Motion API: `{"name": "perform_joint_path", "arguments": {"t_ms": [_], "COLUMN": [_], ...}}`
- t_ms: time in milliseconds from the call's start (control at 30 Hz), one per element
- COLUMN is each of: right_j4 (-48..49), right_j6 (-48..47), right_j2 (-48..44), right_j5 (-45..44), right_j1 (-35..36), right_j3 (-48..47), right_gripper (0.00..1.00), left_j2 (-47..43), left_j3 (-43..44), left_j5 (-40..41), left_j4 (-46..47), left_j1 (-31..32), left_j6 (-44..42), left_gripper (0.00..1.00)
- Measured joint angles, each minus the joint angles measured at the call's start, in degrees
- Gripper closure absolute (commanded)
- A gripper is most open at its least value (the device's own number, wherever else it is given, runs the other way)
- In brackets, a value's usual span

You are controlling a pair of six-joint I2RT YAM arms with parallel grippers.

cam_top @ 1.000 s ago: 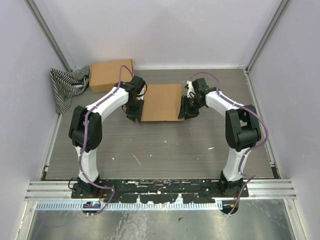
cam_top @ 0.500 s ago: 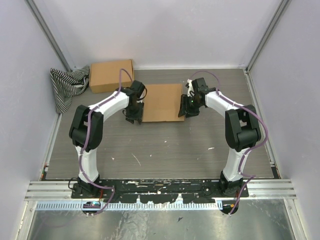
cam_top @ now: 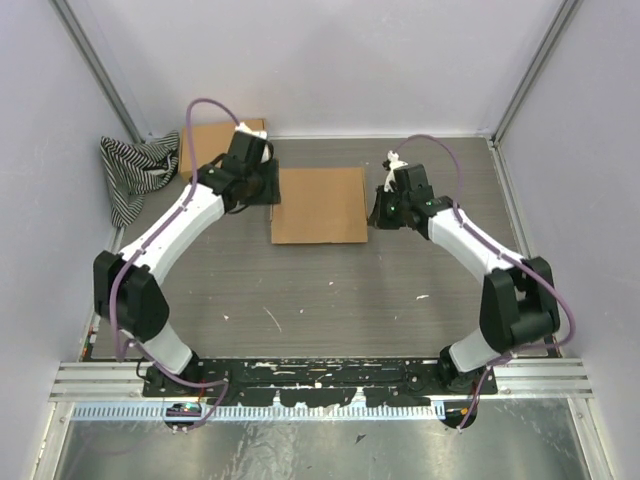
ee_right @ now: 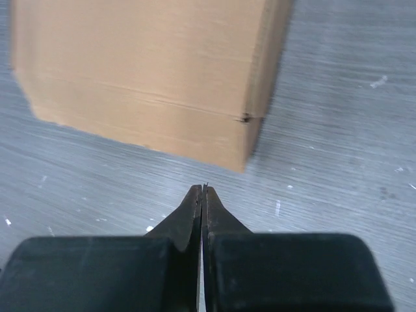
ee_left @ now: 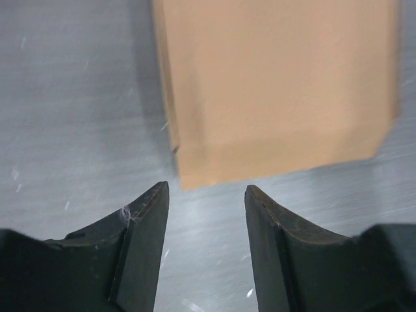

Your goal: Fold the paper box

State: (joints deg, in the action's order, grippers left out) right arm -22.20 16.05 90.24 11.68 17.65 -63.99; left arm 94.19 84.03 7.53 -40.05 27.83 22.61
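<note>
The paper box [cam_top: 320,205] lies flat and closed on the table's middle, a plain brown rectangle. My left gripper [cam_top: 268,190] is just off its far left corner, open and empty, not touching it. In the left wrist view the box [ee_left: 273,91] lies just beyond the gripper [ee_left: 207,195]. My right gripper [cam_top: 377,213] is beside the box's right edge, shut on nothing. In the right wrist view the gripper [ee_right: 203,192] sits a short way from the box's corner [ee_right: 149,78], apart from it.
A second brown cardboard box [cam_top: 212,147] stands at the back left, partly hidden by my left arm. A black-and-white striped cloth [cam_top: 135,172] lies bunched against the left wall. White specks dot the grey table [cam_top: 330,290].
My left arm has swung back, off the box's left side toward its far corner. My right gripper has drawn slightly right, away from the box's edge. The box has stayed about where it was.
</note>
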Motion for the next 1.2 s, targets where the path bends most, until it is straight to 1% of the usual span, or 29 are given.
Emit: {"name": "perform_joint_path", "arguments": {"t_ms": [67, 133, 200, 233, 333, 433, 533, 633, 833, 1100, 1200], "right_j4": [3.7, 6.8, 8.9, 9.8, 11.1, 11.1, 11.5, 12.1, 15.0, 20.2, 22.8], "right_j6": [1.3, 2.3, 3.0, 3.4, 4.6, 6.2, 7.3, 8.1, 9.1, 10.1, 10.3], "right_j2": [-4.1, -5.6, -4.8, -3.8, -0.7, 1.8, 4.0, 6.2, 11.0, 15.6, 16.8], "right_j5": [-1.0, -2.1, -4.4, -5.8, -8.7, -13.4, -17.8, -20.0, -23.1, -27.4, -28.5], "right_j1": [2.2, 5.0, 8.6, 10.5, 13.7, 14.0, 13.6, 13.1, 13.1, 13.1, 13.1], "right_j3": [2.6, 4.5, 5.3, 5.6, 6.1, 6.1, 6.1, 6.1, 5.9, 3.4, 3.0], "right_gripper": [0.99, 0.99, 0.99, 0.99, 0.99, 0.99, 0.99, 0.99, 0.99, 0.99, 0.99], "left_j2": [1.7, 6.3, 12.5, 17.0, 26.0, 31.1, 33.5, 33.9, 33.9, 34.9, 35.2], "left_j3": [4.7, 10.4, 16.5, 20.5, 25.9, 26.7, 26.7, 26.7, 26.4, 26.1, 26.2], "left_j5": [-2.3, -4.6, -7.0, -8.4, -11.3, -13.3, -14.4, -15.3, -17.5, -21.7, -23.3], "left_j4": [2.6, 4.9, 7.1, 7.8, 9.1, 8.8, 8.1, 8.0, 8.5, 8.7, 9.2], "left_j1": [0.0, 0.0, 0.0, 0.0, 0.0, 0.2, 0.6, 1.4, 2.3, 2.1, 1.8], "left_j6": [-0.1, 0.0, 0.1, 0.2, 1.0, 2.2, 3.2, 3.7, 4.5, 4.4, 4.4], "left_gripper": [0.5, 0.52, 0.52, 0.52, 0.5, 0.49, 0.49, 0.49, 0.52, 0.58, 0.59]}}
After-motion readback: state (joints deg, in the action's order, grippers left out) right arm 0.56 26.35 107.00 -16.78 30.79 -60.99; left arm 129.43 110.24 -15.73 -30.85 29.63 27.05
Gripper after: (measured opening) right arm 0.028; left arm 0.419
